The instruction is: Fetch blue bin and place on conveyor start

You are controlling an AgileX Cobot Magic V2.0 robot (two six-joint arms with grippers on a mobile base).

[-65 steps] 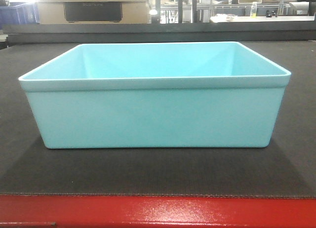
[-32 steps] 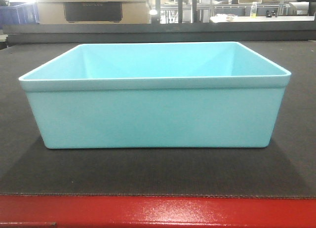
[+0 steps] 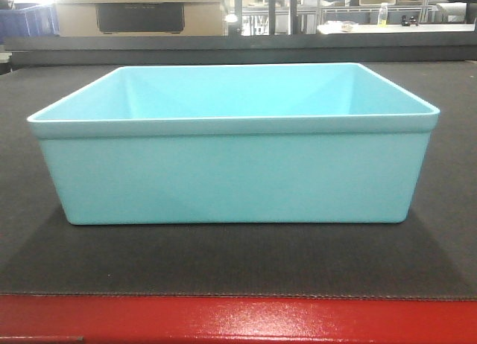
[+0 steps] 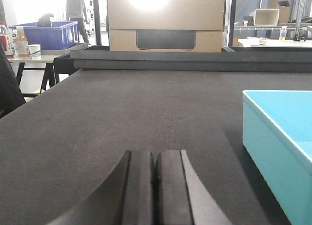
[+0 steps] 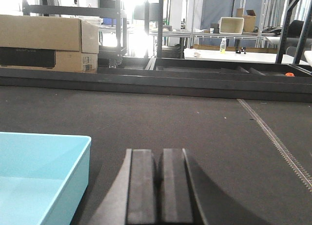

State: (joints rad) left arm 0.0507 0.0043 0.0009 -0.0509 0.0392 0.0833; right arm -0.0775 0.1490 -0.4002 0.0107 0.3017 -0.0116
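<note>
Where textured grey conveyor start (image 3: 223,262) lies, smooth blue bin (image 3: 231,173) sits.

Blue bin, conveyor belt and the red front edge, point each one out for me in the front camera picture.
blue bin (image 3: 231,176), front-facing view, on its near outer wall.
conveyor belt (image 3: 223,258), front-facing view, on the bare dark fabric in front of the bin.
red edge (image 3: 238,320), front-facing view, on the glossy metal strip along the bottom.

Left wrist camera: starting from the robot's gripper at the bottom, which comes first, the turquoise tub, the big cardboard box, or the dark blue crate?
From the left gripper, fingers pressed together:
1. The blue bin, just to its right on the dark belt.
2. The cardboard box, straight ahead beyond the belt's far end.
3. The dark blue crate, far left on a table, apparently behind the box.
</note>
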